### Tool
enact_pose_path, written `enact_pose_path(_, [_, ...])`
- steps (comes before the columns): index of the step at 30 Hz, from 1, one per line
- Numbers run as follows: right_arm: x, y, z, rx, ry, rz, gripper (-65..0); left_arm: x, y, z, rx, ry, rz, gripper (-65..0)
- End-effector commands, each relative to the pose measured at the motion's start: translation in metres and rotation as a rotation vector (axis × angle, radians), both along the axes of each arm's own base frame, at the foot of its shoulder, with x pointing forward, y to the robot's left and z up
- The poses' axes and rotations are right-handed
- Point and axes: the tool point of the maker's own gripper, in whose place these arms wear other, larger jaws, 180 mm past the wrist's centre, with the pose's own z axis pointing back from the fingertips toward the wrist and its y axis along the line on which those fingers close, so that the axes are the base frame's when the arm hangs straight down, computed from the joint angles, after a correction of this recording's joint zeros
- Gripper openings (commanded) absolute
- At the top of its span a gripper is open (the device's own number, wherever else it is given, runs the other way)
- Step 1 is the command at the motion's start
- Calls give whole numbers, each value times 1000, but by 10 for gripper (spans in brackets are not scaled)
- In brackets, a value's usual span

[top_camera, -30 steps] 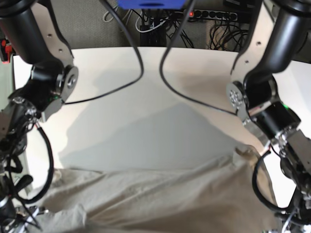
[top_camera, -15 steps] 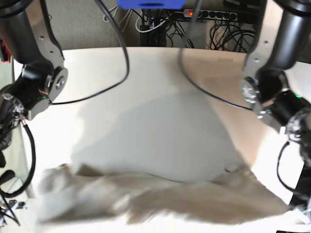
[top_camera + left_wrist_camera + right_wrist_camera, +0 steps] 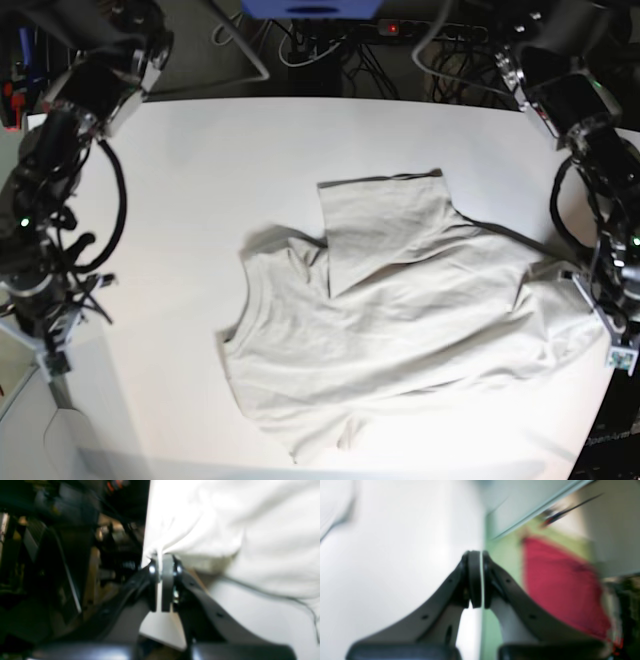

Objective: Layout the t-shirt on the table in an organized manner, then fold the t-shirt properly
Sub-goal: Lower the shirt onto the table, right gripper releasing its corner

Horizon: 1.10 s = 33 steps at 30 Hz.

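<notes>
Grey-beige cotton t-shirt (image 3: 400, 320), plain and pretty wrinkly, is sprawled across the middle and right of the big matte white table (image 3: 190, 170) in the base view. It's not flat at all: one flap is folded back over the body near the top centre, there's a crumpled bit at the lower edge, and the right-hand side of the cloth stretches out toward the table's right rim.

That right rim is where the left gripper (image 3: 162, 565) sits, on the black left arm (image 3: 600, 250). The wrist view shows its two black jaws pressed together with a pinch of the shirt's edge caught between the tips, and the cloth fans up and out to the right from there. So it's clamped onto the shirt, right at the table's edge, with dark clutter off to the side.

The right gripper (image 3: 481, 555) is over on the opposite side, on the black right arm (image 3: 50, 200), well apart from the shirt. Its jaws are squeezed together too, with just a thin sliver of light between the pads and nothing in them as far as I can see. The wrist view is really blurry, just white table on one side and green and red smears on the other.
</notes>
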Motion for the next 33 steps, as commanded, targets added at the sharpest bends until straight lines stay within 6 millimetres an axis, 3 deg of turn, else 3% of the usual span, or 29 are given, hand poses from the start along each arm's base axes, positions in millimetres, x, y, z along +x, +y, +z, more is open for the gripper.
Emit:
enact_pose_path(1, [1, 10, 3, 11, -26, 24, -650, -1, 4, 7, 22, -19, 0, -650])
enact_pose_path(4, [-11, 51, -36, 77, 50, 108, -650, -21, 4, -24, 23, 72, 0, -650])
enact_pose_path(9, [-24, 107, -66, 168, 104, 211, -650, -39, 5, -46, 28, 137, -6, -650])
enact_pose_path(16, [-49, 146, -108, 258, 231, 255, -647, -51, 6, -59, 30, 182, -3, -650])
enact_pose_path(21, [-81, 181, -148, 274, 372, 347, -560, -55, 4, -64, 25, 197, -5, -650])
enact_pose_path(29, [-92, 192, -149, 227, 392, 421, -274, -60, 4, -69, 24, 213, -6, -650])
enact_pose_path(33, [-89, 192, -133, 221, 341, 421, -229, -65, 5, -75, 24, 233, -8, -650])
